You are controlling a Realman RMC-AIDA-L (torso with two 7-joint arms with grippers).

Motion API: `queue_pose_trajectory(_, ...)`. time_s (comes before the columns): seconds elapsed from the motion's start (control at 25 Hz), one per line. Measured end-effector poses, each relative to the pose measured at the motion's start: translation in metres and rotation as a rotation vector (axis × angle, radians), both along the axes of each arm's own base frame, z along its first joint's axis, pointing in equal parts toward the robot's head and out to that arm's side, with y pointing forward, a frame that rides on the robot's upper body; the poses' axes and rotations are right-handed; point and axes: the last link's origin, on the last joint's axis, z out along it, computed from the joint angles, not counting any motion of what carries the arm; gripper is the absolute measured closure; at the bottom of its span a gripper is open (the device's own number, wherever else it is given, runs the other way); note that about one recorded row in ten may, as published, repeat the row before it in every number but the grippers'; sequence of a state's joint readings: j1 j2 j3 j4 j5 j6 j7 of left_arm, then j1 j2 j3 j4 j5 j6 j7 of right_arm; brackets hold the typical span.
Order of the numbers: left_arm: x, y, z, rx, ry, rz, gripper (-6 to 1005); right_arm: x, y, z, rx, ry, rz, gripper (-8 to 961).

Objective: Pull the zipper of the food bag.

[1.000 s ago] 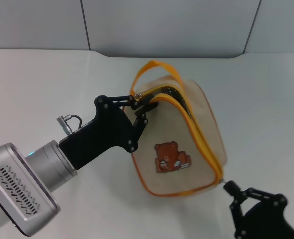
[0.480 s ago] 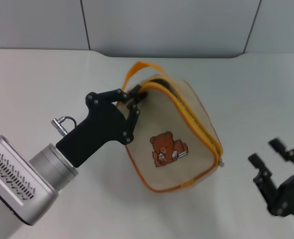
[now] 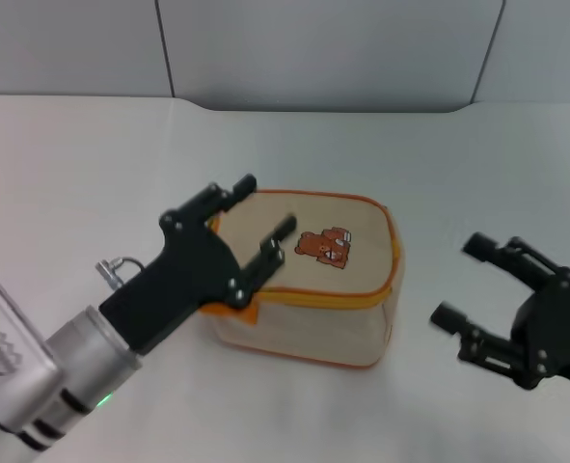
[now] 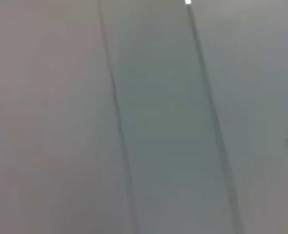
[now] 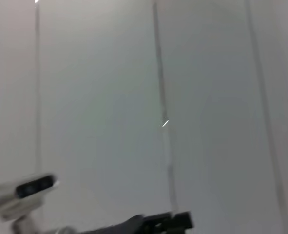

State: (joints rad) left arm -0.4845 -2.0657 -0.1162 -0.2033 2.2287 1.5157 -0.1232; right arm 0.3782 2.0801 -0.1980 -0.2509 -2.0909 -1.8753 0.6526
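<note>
The food bag [image 3: 309, 280] sat on the white table [image 3: 72, 164] near the middle of the head view, resting flat with its bear print [image 3: 327, 245] facing up; the zipper [image 3: 328, 297] ran as a narrow orange-yellow band along the near edge of the top panel, and its pull tab could not be made out. The left gripper [image 3: 256, 220] hovered at the bag's 9 o'clock corner, fingers partly open over the lid and holding nothing. The right gripper [image 3: 466, 282] hung at the bag's 3 o'clock, apart from it, wide open and likewise empty. Both wrist views showed only grey wall panels; the right wrist view also caught a dark arm part [image 5: 156, 224] at its edge.
</note>
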Motion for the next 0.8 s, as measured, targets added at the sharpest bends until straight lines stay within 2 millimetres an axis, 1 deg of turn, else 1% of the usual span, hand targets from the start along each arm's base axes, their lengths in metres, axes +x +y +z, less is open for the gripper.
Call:
queue_pose_trajectory(0.04, 0.000, 0.000, 0.000, 0.000, 0.000, 0.000, 594, 0.000, 0.000, 0.000, 0.000, 0.000, 0.000, 233)
queue_pose_trajectory(0.12, -0.005, -0.002, 0.005, -0.131, -0.011, -0.024, 545, -0.003, 0.009, 0.004, -0.126, -0.060, 0.028, 161)
queue_pose_trajectory(0.2, -0.013, -0.005, 0.013, -0.242, 0.000, -0.043, 496, -0.007, 0.015, 0.008, -0.238, -0.115, 0.063, 141)
queue_pose_trajectory(0.28, -0.021, -0.012, 0.024, -0.366, 0.035, -0.080, 447, -0.010, 0.019, 0.011, -0.313, -0.152, 0.092, 120)
queue_pose_trajectory(0.36, -0.026, -0.021, 0.034, -0.455, 0.056, -0.122, 370, -0.014, 0.022, 0.012, -0.370, -0.182, 0.113, 110)
queue_pose_trajectory(0.52, -0.031, -0.028, 0.050, -0.513, 0.066, -0.144, 217, -0.018, 0.027, 0.011, -0.413, -0.211, 0.135, 110)
queue_pose_trajectory(0.6, -0.036, -0.029, 0.055, -0.540, 0.092, -0.127, 186, -0.020, 0.028, 0.010, -0.418, -0.218, 0.141, 110)
queue_pose_trajectory(0.8, -0.037, -0.030, 0.055, -0.562, 0.114, -0.128, 186, -0.021, 0.029, 0.010, -0.419, -0.218, 0.142, 110)
